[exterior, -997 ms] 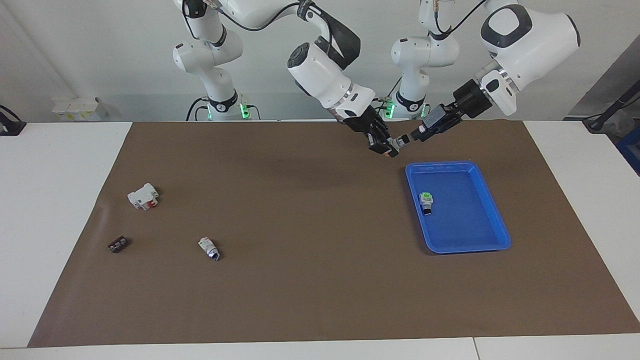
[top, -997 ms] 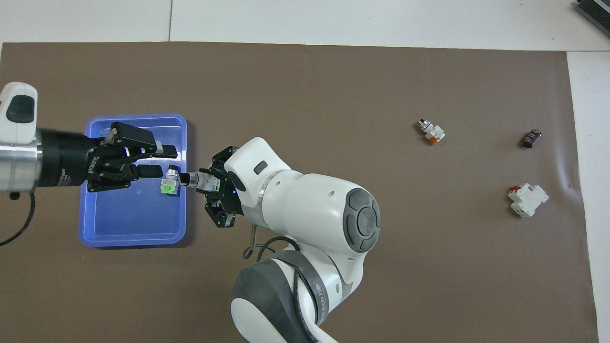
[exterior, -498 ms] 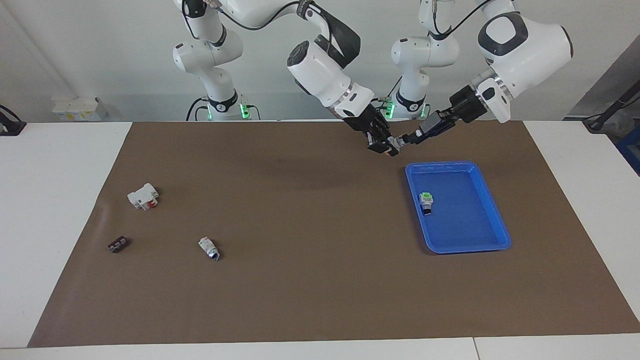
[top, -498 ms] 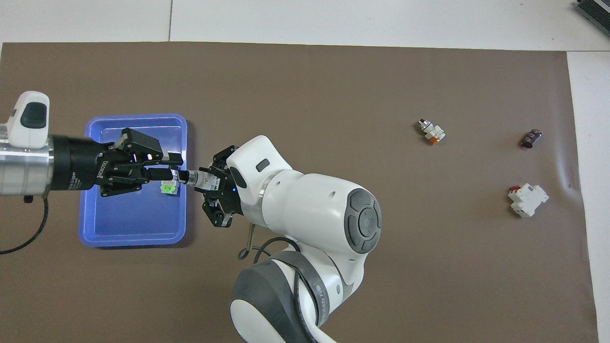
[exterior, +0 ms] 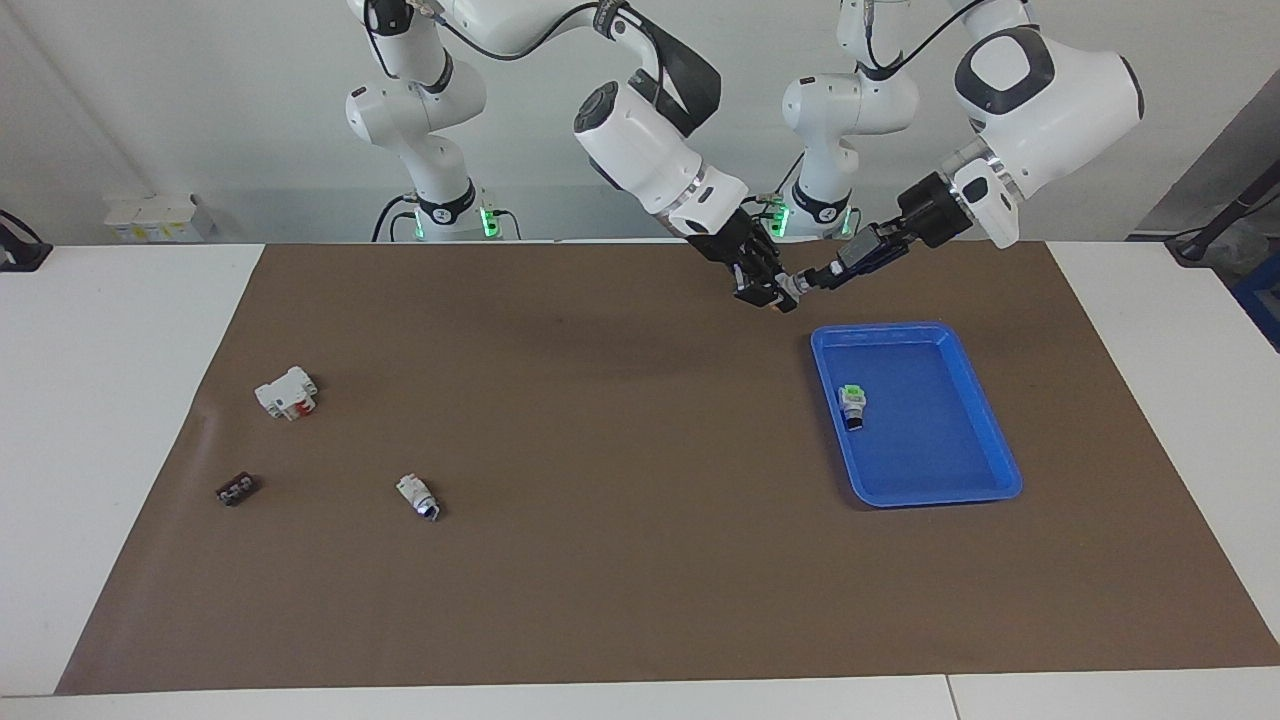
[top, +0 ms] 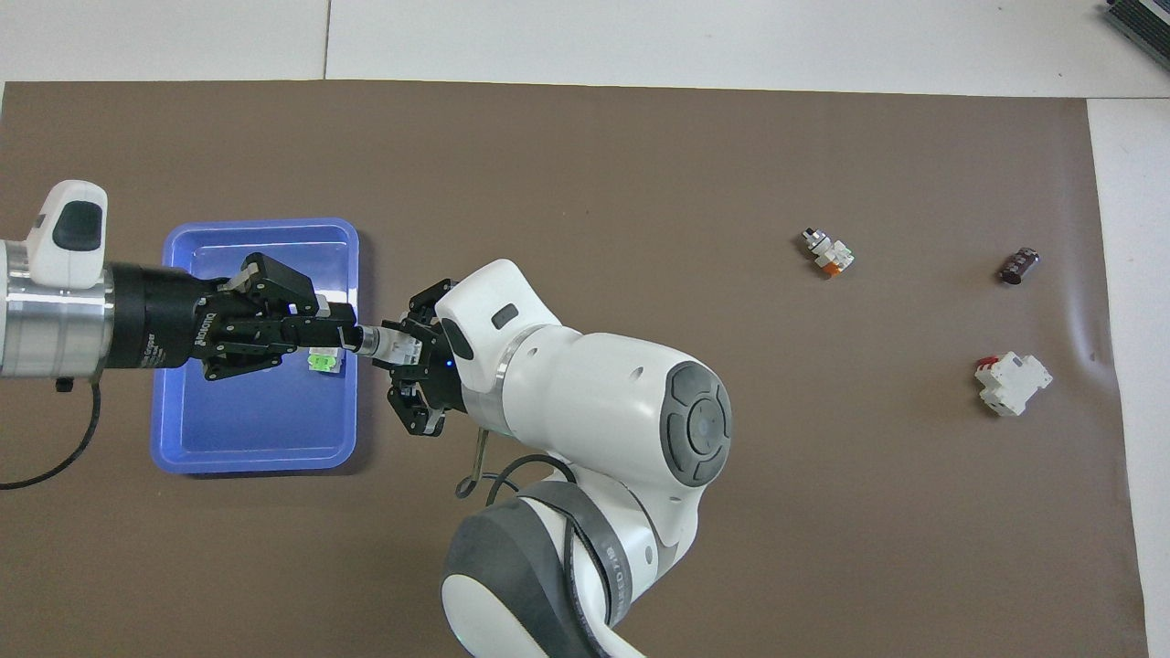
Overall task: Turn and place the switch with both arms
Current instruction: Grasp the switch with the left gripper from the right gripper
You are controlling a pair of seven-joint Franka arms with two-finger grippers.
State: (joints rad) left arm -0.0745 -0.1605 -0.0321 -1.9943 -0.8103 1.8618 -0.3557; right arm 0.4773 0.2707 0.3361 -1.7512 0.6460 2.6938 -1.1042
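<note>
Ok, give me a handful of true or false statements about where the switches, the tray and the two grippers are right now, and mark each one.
1. The right gripper holds the switch in the air. True.
2. The blue tray contains no parts. False: a green-ended switch lies in it.
3. The left gripper is at the held switch's knob end. True.
4. The white block with red marks sits in the tray. False: it lies on the brown mat toward the right arm's end.
</note>
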